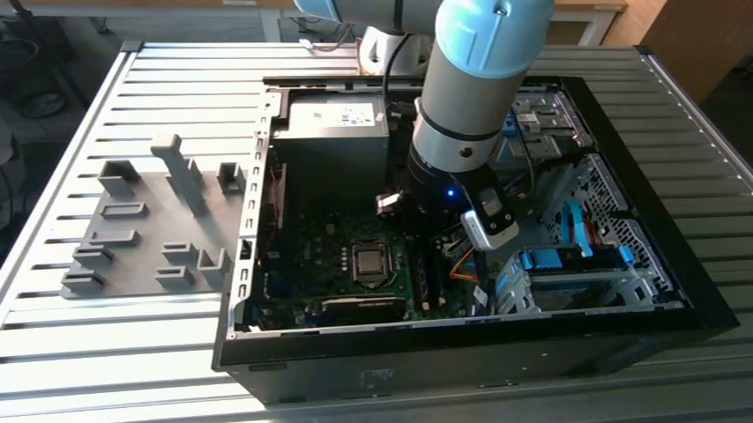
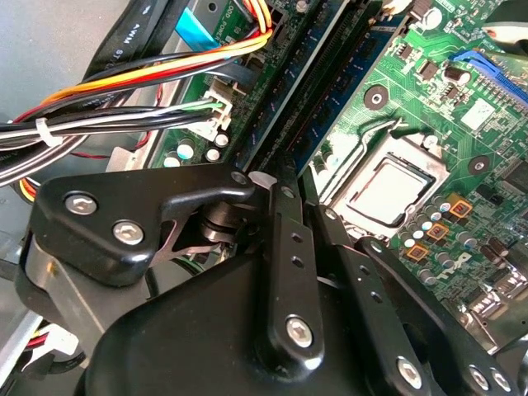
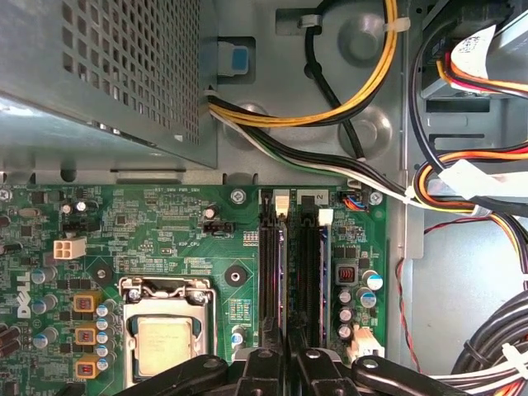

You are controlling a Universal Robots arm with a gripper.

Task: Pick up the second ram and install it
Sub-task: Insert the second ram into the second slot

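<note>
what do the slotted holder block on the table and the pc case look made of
The holder block looks like matte grey plastic: uniform colour, chunky moulded posts, no shine. The PC case looks like sheet metal, painted black outside and bare grey inside, with perforated panels in the first wrist view. Both are judged by look alone.

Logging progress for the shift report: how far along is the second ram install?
Done: the grey holder carries no sticks, so the ram has apparently been picked up. In hand: the gripper sits low over the memory slots inside the case. Left: whether the ram is seated cannot be told.
</note>
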